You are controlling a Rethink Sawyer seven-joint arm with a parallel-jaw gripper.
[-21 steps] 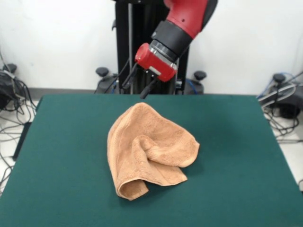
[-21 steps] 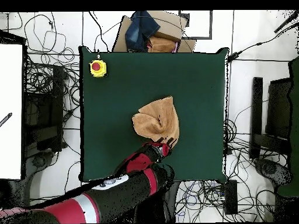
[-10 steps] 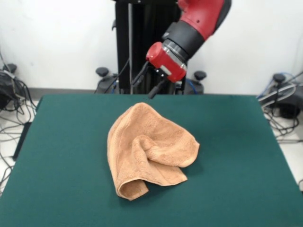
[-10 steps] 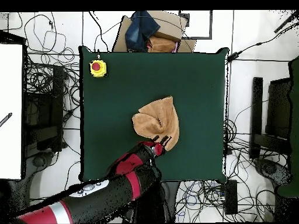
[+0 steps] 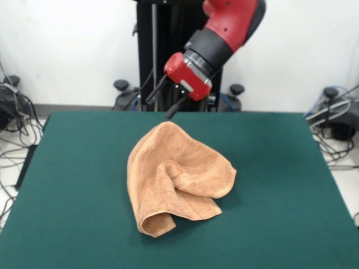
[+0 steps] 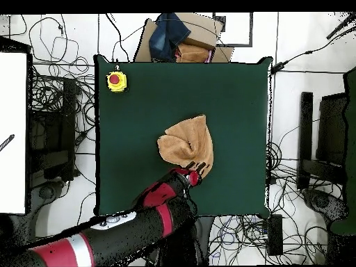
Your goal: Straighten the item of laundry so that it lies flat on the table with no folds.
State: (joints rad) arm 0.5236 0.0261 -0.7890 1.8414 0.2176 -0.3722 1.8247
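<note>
Towel (image 5: 178,177) is near mid-table (image 5: 291,168), bunched into a rough heap: left side rolled into a long curved ridge, a flap folded over from the right onto the middle, one rolled corner pointing at the near edge. Far from flat. Gripper (image 5: 160,102) hangs in the air above the towel's far tip, not touching cloth, arm angled down from upper right. Fingers (image 5: 173,109) stand apart and hold nothing, so it's released and ready. Overhead view agrees: gripper (image 6: 197,167) sits just over the towel (image 6: 186,142) edge closest to the robot base. My read: this is the approach/pick-selection step, no unfolding done yet. Next move likely needs a descent onto a single layer at that far tip or the folded flap's edge, pinch, then lift and drag outward away from the heap so the fold opens (grabbing the thick rolled ridge would probably just shift the whole bundle). Plenty of bare felt on all sides for spreading. Yellow box with red button (image 6: 116,81) sits in a table corner, well apart from the towel.
</note>
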